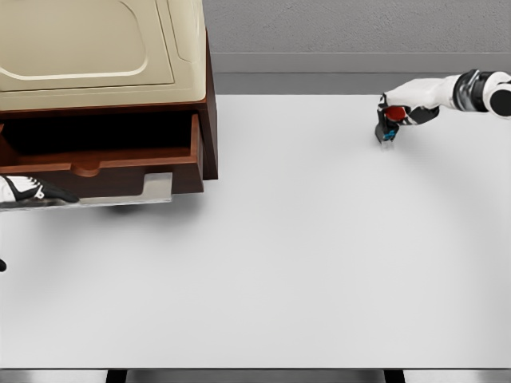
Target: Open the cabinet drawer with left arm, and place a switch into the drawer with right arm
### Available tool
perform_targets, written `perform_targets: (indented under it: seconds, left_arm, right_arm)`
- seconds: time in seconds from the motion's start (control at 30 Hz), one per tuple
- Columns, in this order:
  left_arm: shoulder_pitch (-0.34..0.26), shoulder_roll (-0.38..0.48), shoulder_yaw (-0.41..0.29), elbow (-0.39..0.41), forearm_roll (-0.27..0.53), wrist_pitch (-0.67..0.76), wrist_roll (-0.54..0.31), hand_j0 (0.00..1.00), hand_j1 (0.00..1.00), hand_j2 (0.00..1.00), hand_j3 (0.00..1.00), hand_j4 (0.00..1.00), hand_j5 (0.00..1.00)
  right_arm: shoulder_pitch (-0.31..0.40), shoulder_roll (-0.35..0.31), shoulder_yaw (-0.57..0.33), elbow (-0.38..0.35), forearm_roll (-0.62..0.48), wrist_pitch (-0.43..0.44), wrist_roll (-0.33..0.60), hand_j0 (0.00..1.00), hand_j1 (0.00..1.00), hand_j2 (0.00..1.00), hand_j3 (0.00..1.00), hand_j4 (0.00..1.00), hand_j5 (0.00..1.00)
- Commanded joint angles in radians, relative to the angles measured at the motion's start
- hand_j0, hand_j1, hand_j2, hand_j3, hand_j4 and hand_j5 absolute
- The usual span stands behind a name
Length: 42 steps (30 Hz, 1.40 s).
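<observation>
White tabletop [279, 263] is seen nearest; the drawer [104, 163] is held open by left fingers [32, 191], while right fingers [389, 120] are clamped on the switch [394, 114].

Wide bare bench [303, 263] between the right hand [389, 128] and the open drawer [100, 155], well apart to that hand's left. Nothing standing along that stretch. Drawer mouth open upward, dark and unblocked inside, roofed closely by the cream cabinet top [96, 56]. Brown cabinet side wall [210, 120] bounding the drawer on the right side. Left hand [32, 191] occupying the drawer's front edge near the picture's left border.
</observation>
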Motion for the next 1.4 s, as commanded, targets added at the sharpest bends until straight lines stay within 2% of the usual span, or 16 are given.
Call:
perform_targets:
  seconds: [0.0,0.13,0.27,0.4,0.53,0.6,0.63,0.73,0.8,0.83,0.93,1.17,1.37]
  left_arm:
    - [0.000,0.015,-0.004,0.014,0.048,0.003,0.000,1.00,1.00,1.00,1.00,1.00,1.00]
    - [-0.006,0.040,0.005,0.014,0.138,0.003,0.000,1.00,1.00,1.00,1.00,1.00,1.00]
    - [-0.024,0.047,0.009,0.014,0.212,0.003,0.000,1.00,1.00,1.00,1.00,1.00,1.00]
    - [-0.035,0.047,0.058,0.023,0.255,0.003,0.000,1.00,1.00,1.00,1.00,1.00,1.00]
    - [-0.049,0.046,0.074,0.026,0.275,0.003,0.000,1.00,1.00,1.00,1.00,1.00,1.00]
    - [-0.049,0.044,0.074,0.032,0.279,0.003,0.000,1.00,1.00,1.00,1.00,1.00,1.00]
    - [-0.049,0.044,0.074,0.040,0.279,0.003,0.000,1.00,1.00,1.00,1.00,1.00,1.00]
    - [-0.049,0.043,0.074,0.065,0.279,0.003,0.000,1.00,1.00,1.00,1.00,1.00,1.00]
    - [-0.049,0.043,0.074,0.065,0.279,0.003,0.000,1.00,1.00,1.00,1.00,1.00,1.00]
    - [-0.049,0.041,0.074,0.065,0.279,0.003,0.000,1.00,1.00,1.00,1.00,1.00,1.00]
    - [-0.049,0.040,0.074,0.065,0.279,0.003,0.000,1.00,1.00,1.00,1.00,1.00,1.00]
    - [-0.049,0.041,0.074,0.066,0.279,0.003,0.000,1.00,1.00,1.00,1.00,1.00,1.00]
    - [-0.049,0.041,0.072,0.068,0.278,0.003,0.000,1.00,1.00,1.00,1.00,1.00,1.00]
  right_arm:
    - [0.000,0.001,-0.060,-0.019,-0.007,0.003,0.000,0.37,0.37,0.37,0.37,0.37,0.37]
    - [0.002,0.025,-0.065,-0.041,-0.012,0.003,0.000,0.34,0.34,0.34,0.34,0.34,0.34]
    - [0.018,0.017,-0.083,-0.145,-0.033,0.003,0.000,0.36,0.36,0.36,0.36,0.36,0.36]
    - [0.023,0.016,-0.079,-0.243,-0.064,0.003,0.000,0.41,0.41,0.41,0.41,0.41,0.41]
    - [0.049,0.014,-0.056,-0.415,-0.065,0.003,0.000,0.41,0.41,0.41,0.41,0.41,0.41]
    - [0.051,0.014,0.007,-0.492,-0.074,0.003,0.000,0.41,0.41,0.41,0.41,0.41,0.41]
    - [0.057,0.010,0.035,-0.558,-0.107,0.003,0.000,0.41,0.41,0.41,0.41,0.41,0.41]
    - [0.077,-0.035,0.041,-0.696,-0.157,0.003,0.000,0.41,0.41,0.41,0.41,0.41,0.41]
    - [0.109,-0.098,0.041,-0.826,-0.208,0.003,0.000,0.41,0.41,0.41,0.41,0.41,0.41]
    - [0.114,-0.116,0.041,-0.863,-0.225,0.003,0.000,0.41,0.41,0.41,0.41,0.41,0.41]
    - [0.109,-0.113,0.042,-0.892,-0.254,0.003,0.000,0.41,0.41,0.41,0.41,0.41,0.41]
    - [0.037,0.017,0.130,-0.891,-0.255,0.003,0.000,0.41,0.41,0.41,0.41,0.41,0.41]
    - [-0.020,0.059,0.142,-0.885,-0.260,0.003,0.000,0.41,0.41,0.41,0.41,0.41,0.41]
